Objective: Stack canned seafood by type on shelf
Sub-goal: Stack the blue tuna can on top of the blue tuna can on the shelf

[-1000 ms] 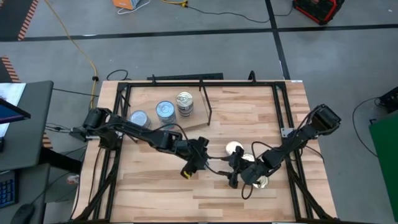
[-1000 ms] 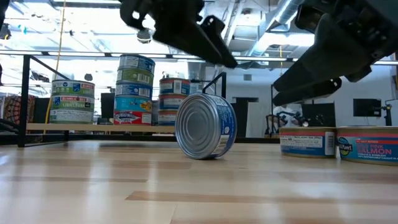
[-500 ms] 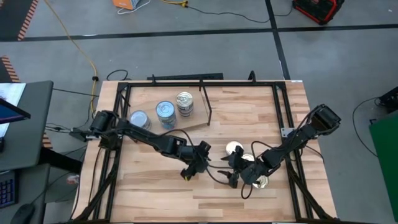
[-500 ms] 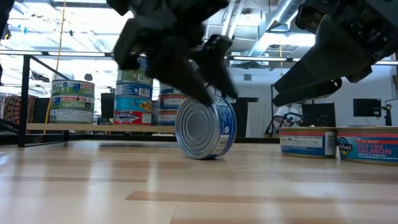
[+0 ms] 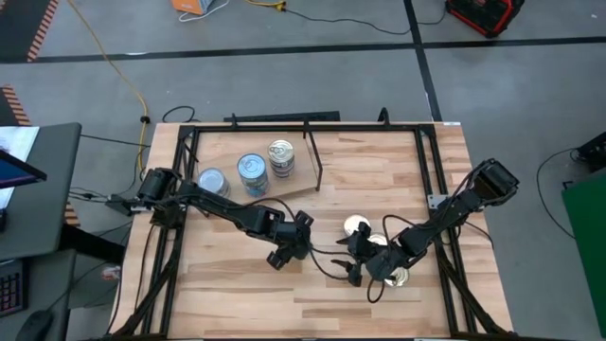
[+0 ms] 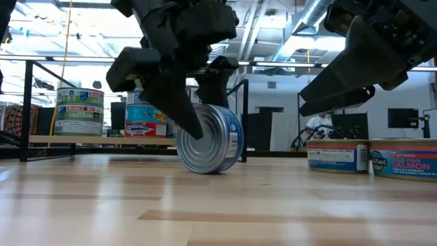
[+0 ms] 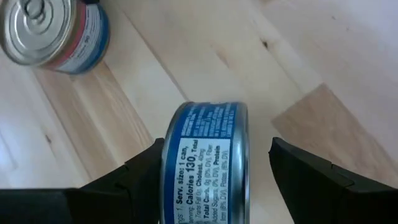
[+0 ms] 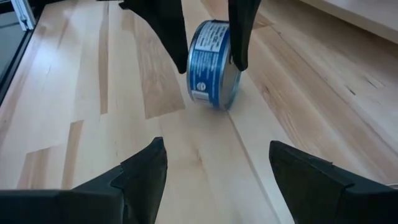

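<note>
Left gripper (image 6: pixel 184 109): its two dark, matte, wedge-shaped fingers (image 7: pixel 140 171) stand spread apart, one on each side of a blue-labelled tin (image 6: pixel 208 147). The left wrist view shows a gap between the right finger and the tin wall, so the tin is straddled, not clamped. The tin is a short, flat cylinder standing on its curved edge, its ribbed silver end facing the low camera and its glossy paper label carrying printed nutrition text. It rests on the tabletop (image 5: pixel 379 170), a pale butcher-block surface of long glued strips, near the middle and toward the front edge.

Right gripper (image 5: pixel 358 267): fingers (image 8: pixel 140 171) apart and empty, hovering well above the tabletop some way to the right of the same tin and pointed at it. The right arm reaches in from the right edge.

Loose tins: a gold-lidded tin (image 5: pixel 356 225) lies flat near the right gripper. In the low view two more flat tins (image 6: pixel 338 155) sit upright on their bases toward the right edge, one labelled salmon.

Shelf (image 5: pixel 294 188): a light plywood board at the tabletop's back-left corner, bordered by a thin black rod frame. It carries three stacks of round tins (image 5: pixel 251 170) with silver and gold lids; labels are blue, green and white.
</note>
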### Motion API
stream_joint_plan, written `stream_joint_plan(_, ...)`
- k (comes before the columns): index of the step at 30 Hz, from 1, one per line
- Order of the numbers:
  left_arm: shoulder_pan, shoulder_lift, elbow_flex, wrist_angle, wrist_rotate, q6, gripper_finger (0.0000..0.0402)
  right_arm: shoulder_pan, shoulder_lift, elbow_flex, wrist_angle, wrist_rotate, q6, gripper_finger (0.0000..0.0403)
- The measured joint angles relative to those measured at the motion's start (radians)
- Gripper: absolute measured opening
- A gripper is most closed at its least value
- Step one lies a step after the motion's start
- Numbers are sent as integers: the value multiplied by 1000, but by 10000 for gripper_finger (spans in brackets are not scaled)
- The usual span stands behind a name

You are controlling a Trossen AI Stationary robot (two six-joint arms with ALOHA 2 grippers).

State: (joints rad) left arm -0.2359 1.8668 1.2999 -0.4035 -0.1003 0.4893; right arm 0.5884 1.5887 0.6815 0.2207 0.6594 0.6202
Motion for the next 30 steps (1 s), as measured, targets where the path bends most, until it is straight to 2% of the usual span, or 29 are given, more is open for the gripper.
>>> stream_joint_plan(7,-16,0,0,-67,-107,-1,261,0,0,0,-3,0,0,306)
stream_joint_plan(13,-51,0,14,-107,-188,-36,231,0,0,0,-3,0,0,306)
stream_joint_plan(22,-94,0,68,-194,-168,-154,140,0,0,0,-3,0,0,306)
stream_joint_plan(30,-151,-18,97,-363,-181,-294,137,0,0,0,-3,0,8,306)
